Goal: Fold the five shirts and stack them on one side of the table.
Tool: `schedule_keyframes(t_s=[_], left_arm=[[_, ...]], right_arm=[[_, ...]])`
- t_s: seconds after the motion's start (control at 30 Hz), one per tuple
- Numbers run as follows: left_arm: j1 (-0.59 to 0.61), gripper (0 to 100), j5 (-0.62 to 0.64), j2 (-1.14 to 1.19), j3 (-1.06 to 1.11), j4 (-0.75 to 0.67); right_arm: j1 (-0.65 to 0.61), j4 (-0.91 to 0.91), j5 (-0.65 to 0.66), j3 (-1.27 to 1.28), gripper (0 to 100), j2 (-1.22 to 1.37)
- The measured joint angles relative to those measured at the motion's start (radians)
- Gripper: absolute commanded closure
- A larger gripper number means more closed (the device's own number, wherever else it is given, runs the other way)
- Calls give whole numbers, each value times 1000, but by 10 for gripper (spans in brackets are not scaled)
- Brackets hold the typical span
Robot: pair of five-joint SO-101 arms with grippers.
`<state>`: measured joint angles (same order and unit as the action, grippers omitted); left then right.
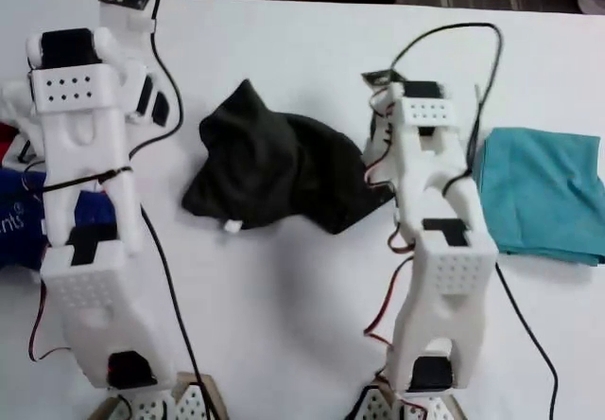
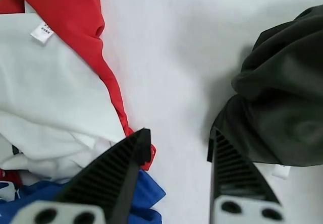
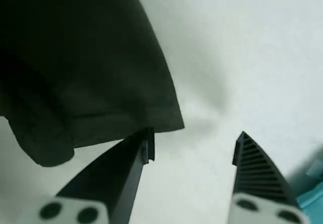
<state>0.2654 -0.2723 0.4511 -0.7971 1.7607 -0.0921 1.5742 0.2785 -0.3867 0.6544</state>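
A crumpled black shirt [image 1: 274, 169] lies mid-table between the two arms. A folded teal shirt [image 1: 544, 193] rests flat at the right side. At the left edge, under the left arm, lies a loose pile: a red shirt [image 2: 70, 12], a white shirt [image 2: 50, 98] and a blue shirt [image 2: 144, 199]. My left gripper [image 2: 179, 133] hangs open over bare table between that pile and the black shirt [image 2: 282, 98]. My right gripper [image 3: 196, 134] is open just off the black shirt's [image 3: 75, 67] edge, holding nothing; a teal shirt corner [image 3: 313, 193] shows beside it.
The white table [image 1: 302, 325] has free room in front of the black shirt and along the far side. Cables [image 1: 165, 278] trail from both arms across the near part. The arm bases stand at the near edge.
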Motion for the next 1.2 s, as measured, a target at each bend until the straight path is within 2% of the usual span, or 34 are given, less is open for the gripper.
schedule_keyframes(t_s=[0.43,0.5,0.7,1.2], left_arm=[[0,790,0,0,0,-3],[0,790,0,0,0,-6],[0,790,0,0,0,-6],[0,790,0,0,0,-9]], right_arm=[[-23,44,-9,-218,748,209],[-23,51,-9,-230,783,222],[-14,51,-9,-259,977,238],[-2,57,-9,-276,978,226]])
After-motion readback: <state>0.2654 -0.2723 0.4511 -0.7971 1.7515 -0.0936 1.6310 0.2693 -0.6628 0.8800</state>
